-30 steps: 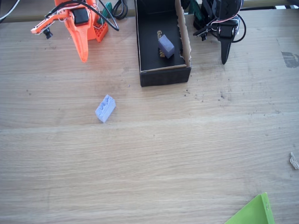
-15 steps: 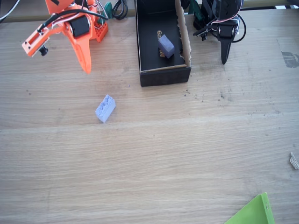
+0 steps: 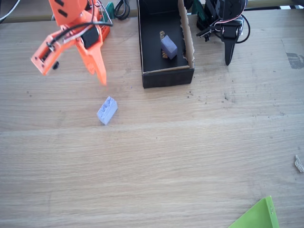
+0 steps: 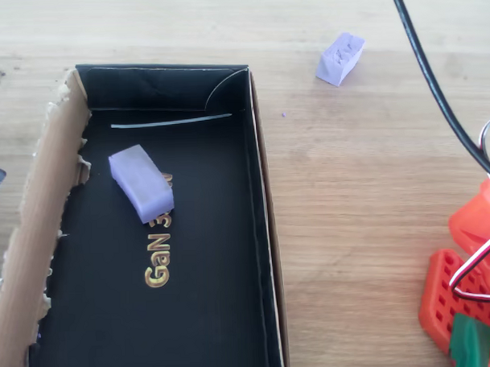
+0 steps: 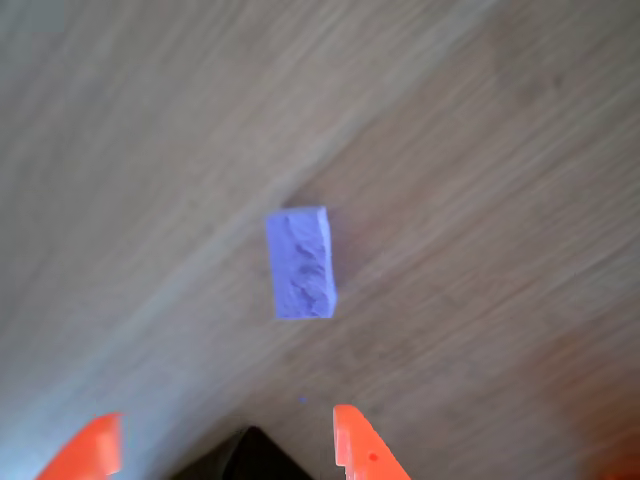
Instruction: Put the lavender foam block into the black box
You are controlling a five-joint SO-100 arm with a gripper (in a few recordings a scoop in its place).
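The lavender foam block (image 3: 107, 110), an oblong brick with a jagged top face, lies on the wood-grain counter (image 3: 190, 156) left of the black box (image 3: 141, 52). The orange fingers (image 3: 98, 66) are spread wide, holding nothing, and have dropped closer to the block than before.

through the wrist view i saw the lavender foam block (image 5: 300, 263) lying alone on the wooden table (image 5: 480, 200), its rough, jagged face turned up toward the camera and its long side running roughly up and down the frame. my gripper (image 5: 225, 445) hung above the table with its two orange fingertips (image 5: 355, 450) spread wide at the bottom edge. the block sat beyond them, clear of both tips.
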